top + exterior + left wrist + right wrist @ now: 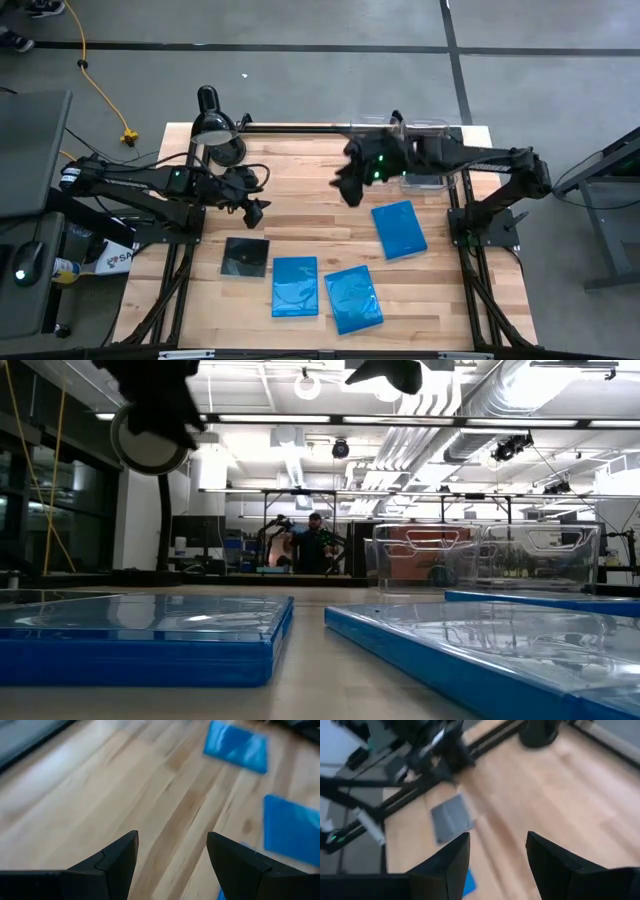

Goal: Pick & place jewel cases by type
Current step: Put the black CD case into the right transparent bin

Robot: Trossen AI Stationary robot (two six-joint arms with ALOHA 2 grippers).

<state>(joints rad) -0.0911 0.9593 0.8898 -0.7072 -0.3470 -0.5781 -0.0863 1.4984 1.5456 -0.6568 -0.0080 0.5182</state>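
Both tools hovered empty above the tabletop (300, 180).
Left tool (256, 212) and right tool (347, 188) had fingers spread (nothing between them); one black case (245, 256) and three blue cases (295, 286) lay flat below.

a black desk lamp (215, 128) stands at the wooden bench's (310, 215) far edge; clear plastic bins (480, 555) sit opposite.
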